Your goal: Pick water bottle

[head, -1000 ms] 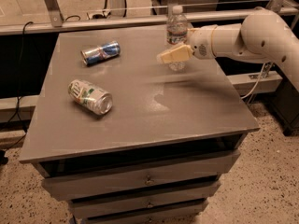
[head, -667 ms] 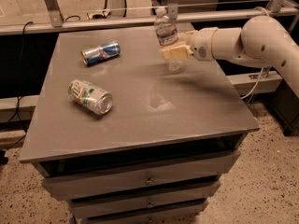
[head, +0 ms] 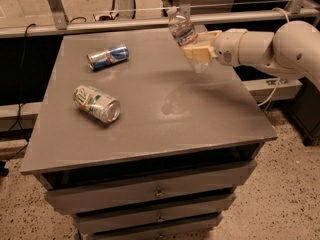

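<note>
The water bottle [head: 184, 33] is a slim clear plastic bottle with a white cap and a white-red-blue label. It is tilted, its top leaning left, and is lifted clear of the grey table [head: 150, 134] near the table's far right corner. My gripper [head: 196, 51] reaches in from the right on a white arm and is shut on the bottle's lower body.
A blue-and-silver can [head: 107, 56] lies on its side at the far left of the table. A green-and-white can [head: 97, 103] lies on its side nearer the front left. A metal rail [head: 100, 26] runs behind the table. Drawers sit below the tabletop.
The gripper has raised the bottle off the table and tilted it, its top now leaning left. Both cans have stayed put.
</note>
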Motion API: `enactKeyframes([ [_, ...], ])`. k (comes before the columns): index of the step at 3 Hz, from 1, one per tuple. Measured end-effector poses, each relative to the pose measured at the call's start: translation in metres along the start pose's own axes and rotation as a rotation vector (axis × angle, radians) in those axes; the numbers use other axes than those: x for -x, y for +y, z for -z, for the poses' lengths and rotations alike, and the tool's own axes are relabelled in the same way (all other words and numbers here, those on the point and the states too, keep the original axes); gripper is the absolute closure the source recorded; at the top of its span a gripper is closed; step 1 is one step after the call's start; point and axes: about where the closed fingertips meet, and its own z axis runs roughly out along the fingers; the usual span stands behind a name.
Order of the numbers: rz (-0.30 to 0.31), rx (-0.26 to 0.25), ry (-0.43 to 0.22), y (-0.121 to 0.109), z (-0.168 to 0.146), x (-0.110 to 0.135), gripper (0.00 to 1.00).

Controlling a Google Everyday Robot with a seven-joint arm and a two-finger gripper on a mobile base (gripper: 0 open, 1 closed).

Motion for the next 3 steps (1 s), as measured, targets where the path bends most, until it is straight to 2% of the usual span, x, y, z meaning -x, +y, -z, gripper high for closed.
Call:
enactKeyframes([
  [1, 0.027, -0.005, -0.033, 0.003, 0.039, 0.020, 1.00],
  [2, 0.012, 0.013, -0.061, 0.006, 0.090, 0.030, 1.00],
  [3, 0.012, 0.025, -0.058, 0.009, 0.089, 0.029, 1.00],
])
